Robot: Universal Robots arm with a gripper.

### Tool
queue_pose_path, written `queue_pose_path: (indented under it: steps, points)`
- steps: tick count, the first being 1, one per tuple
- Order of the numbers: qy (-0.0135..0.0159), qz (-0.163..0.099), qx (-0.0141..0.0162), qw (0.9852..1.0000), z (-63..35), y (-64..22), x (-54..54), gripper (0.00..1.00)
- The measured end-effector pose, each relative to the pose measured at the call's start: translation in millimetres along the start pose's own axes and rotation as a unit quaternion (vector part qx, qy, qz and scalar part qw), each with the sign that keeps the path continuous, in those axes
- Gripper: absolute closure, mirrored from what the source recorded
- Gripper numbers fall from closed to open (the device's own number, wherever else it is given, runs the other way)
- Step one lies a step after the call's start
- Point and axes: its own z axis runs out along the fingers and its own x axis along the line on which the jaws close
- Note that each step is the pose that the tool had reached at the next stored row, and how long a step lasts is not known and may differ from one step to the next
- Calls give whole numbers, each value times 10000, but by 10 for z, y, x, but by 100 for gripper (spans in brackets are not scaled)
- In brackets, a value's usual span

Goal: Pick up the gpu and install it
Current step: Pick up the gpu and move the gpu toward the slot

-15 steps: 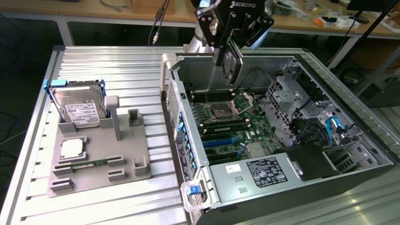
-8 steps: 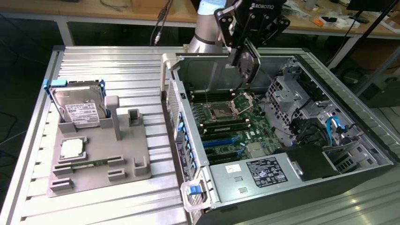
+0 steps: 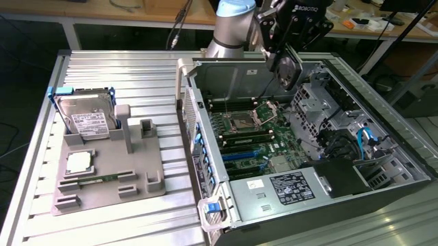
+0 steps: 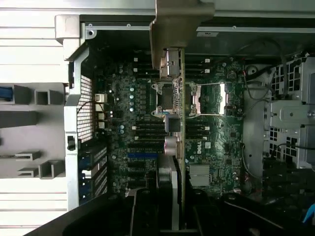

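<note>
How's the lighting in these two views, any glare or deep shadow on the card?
Exterior view: even light, bright sheen on the ribbed table; the gpu in the claw reads dark against the case. Wrist view: glare on the CPU socket, table washed white, deep shadow by the claw.

case point(image 3: 205, 164) is set on the table point(image 3: 116, 66) at the exterior view's right, the holder point(image 3: 102, 187) with the hard drive point(image 3: 85, 118) stood in it is left of it, and the gpu point(image 3: 287, 72) is held up over the motherboard point(image 3: 247, 137)
</note>
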Motion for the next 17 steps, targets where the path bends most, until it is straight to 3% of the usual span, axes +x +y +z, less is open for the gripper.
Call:
queue_pose_path:
  steps: [17]
  points:
    - [0, 0, 0, 10000, 9, -2, -674, 71]
